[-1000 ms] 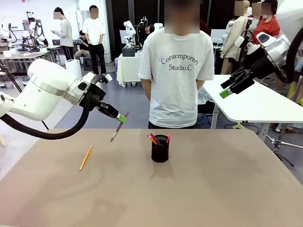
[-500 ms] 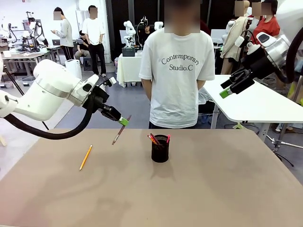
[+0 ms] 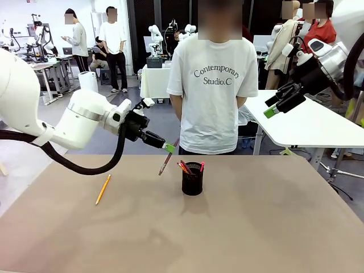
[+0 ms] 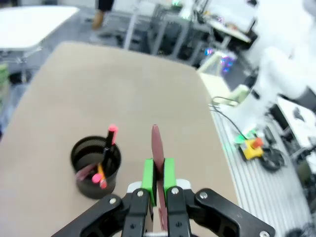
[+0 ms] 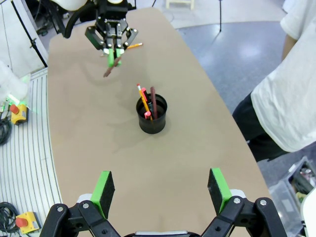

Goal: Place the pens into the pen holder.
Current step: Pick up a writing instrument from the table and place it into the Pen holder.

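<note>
My left gripper is shut on a dark red-brown pen, which hangs tilted above the table just left of the pen holder. In the left wrist view the green pads pinch that pen, with the black mesh pen holder to its left holding several pens. A yellow-orange pen lies on the table at the left. My right gripper is raised at the far right, open and empty. The right wrist view looks down on the pen holder and the left gripper.
A person in a white T-shirt stands at the far edge of the tan table, behind the holder. A white table stands at the back right. Bare tabletop lies in front of and to the right of the holder.
My left gripper has carried the dark red-brown pen to the right, from mid-left of the table to just beside the pen holder. The right arm has not moved.
</note>
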Motion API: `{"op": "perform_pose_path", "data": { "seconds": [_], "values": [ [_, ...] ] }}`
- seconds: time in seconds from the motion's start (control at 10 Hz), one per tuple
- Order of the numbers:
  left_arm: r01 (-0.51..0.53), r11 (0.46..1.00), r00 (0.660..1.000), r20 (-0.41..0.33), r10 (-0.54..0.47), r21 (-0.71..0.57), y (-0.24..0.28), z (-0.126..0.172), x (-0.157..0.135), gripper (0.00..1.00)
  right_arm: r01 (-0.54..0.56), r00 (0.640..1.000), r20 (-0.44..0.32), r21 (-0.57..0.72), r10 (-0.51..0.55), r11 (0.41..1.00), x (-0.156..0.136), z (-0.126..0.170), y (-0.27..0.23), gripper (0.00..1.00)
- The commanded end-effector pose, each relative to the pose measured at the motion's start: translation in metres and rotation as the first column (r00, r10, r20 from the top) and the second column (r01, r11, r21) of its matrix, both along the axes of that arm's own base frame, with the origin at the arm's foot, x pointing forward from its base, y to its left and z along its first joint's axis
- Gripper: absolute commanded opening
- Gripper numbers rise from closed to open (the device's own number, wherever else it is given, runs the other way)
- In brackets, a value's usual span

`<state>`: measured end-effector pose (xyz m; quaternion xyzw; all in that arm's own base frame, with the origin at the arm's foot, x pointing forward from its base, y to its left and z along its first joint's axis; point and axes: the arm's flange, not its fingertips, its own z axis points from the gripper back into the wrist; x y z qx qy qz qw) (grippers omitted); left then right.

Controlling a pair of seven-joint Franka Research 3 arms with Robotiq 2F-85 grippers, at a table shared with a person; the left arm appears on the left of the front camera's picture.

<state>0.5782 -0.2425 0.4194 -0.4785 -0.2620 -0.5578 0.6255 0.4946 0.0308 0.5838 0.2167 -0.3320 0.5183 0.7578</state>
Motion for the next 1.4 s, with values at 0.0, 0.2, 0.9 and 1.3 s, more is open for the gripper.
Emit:
{"op": "perform_pose_path", "data": {
  "seconds": [0.0, 0.2, 0.9, 1.3],
  "values": [
    [0.163, 0.983, 0.986, 0.044, -0.160, -0.088, 0.025, 0.013, 0.006, 0.00, 0.013, 1.000, 0.005, -0.004, -0.013, 1.000, -0.001, 0.000, 0.002, 1.00],
    [0.227, 0.958, 0.972, 0.100, -0.212, -0.176, 0.026, 0.015, 0.005, 0.00, 0.013, 1.000, 0.005, -0.004, -0.013, 1.000, -0.001, 0.000, 0.002, 1.00],
    [0.255, 0.886, 0.947, 0.284, -0.148, -0.388, -0.009, -0.003, 0.024, 0.00, 0.013, 1.000, 0.005, -0.004, -0.013, 1.000, -0.001, 0.000, 0.002, 1.00],
    [0.187, 0.899, 0.954, 0.291, -0.071, -0.395, -0.039, -0.018, 0.053, 0.00, 0.013, 1.000, 0.005, -0.004, -0.013, 1.000, -0.001, 0.000, 0.002, 1.00]
  ]
}}
